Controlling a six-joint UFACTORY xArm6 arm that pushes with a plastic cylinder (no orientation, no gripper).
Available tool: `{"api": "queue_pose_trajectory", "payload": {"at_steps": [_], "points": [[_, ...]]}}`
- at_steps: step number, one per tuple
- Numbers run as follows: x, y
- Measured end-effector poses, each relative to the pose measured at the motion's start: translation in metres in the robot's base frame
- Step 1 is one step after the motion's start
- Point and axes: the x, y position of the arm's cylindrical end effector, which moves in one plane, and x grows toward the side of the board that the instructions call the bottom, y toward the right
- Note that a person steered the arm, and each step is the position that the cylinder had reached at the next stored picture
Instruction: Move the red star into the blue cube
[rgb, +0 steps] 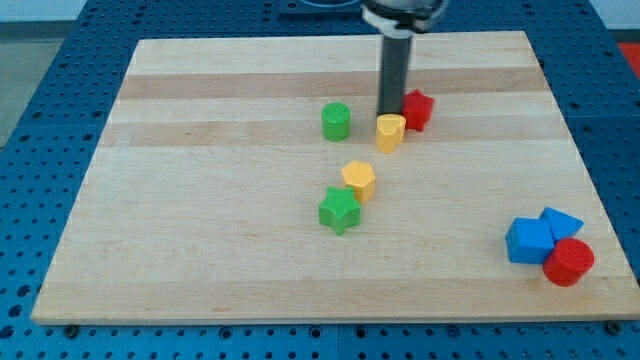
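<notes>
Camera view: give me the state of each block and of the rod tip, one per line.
my tip: down between red star and yellow block
red star: beside tip, view's right
yellow block: just below tip
green cylinder: alone
yellow hexagon: touching green star
blue cube: clustered with blue block and red cylinder

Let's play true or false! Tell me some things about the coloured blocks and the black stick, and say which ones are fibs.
1. My tip is right beside the red star. True.
2. The red star already touches the blue cube. False: the star is near the view's top, the cube far off at the bottom right.
3. A red cylinder sits against the blue cube. True.
4. The green star is all alone. False: a yellow hexagon sits right against it.
5. A yellow block is just below my tip in the view. True.
6. There are three green blocks. False: only two, the star and a green cylinder.
</notes>
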Motion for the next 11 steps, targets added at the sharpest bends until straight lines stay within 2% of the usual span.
{"api": "queue_pose_trajectory", "payload": {"at_steps": [1, 2, 3, 11], "points": [[-0.013, 0.029], [-0.056, 0.029], [-0.065, 0.048], [0.102, 0.059]]}}
